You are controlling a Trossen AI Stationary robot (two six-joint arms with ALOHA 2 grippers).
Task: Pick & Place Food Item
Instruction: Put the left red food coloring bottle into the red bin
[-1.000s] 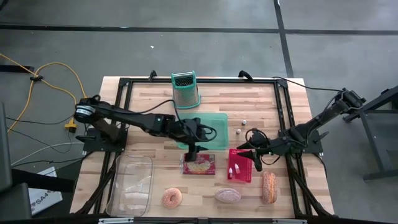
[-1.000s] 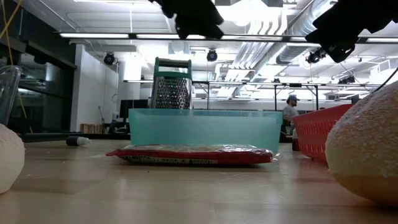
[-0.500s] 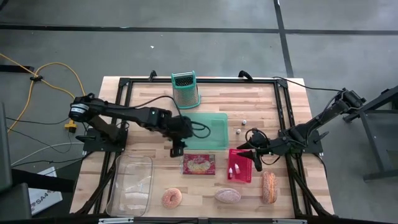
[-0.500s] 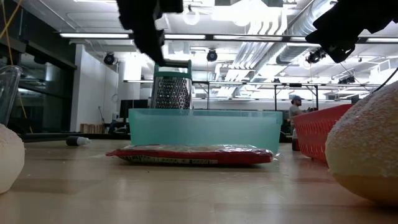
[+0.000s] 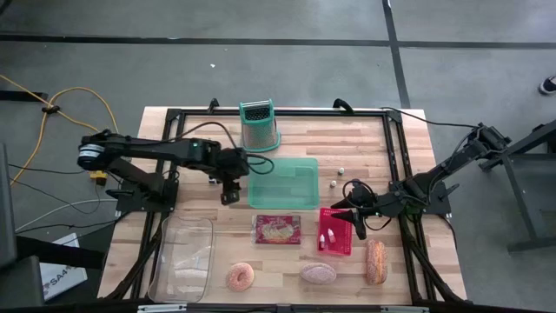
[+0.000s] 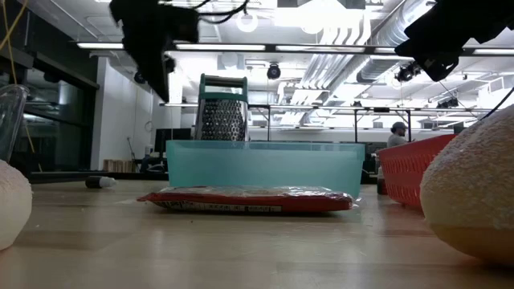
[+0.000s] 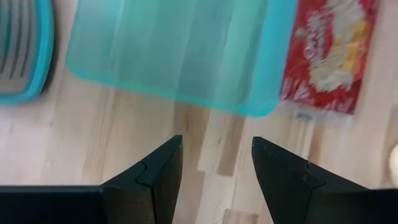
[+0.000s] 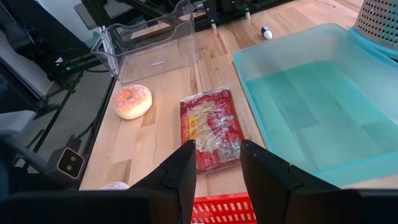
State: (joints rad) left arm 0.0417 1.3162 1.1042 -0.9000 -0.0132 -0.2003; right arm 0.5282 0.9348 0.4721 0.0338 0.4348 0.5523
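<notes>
Red food packet (image 5: 278, 229) lies between teal tray (image 5: 283, 182) and donut (image 5: 240, 276); both end effectors gape empty.

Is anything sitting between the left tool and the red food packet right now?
Nothing visible. The left tool hangs open above bare table beside the teal bin; the red food packet lies uncovered just in front of that bin, with only wood between.
</notes>
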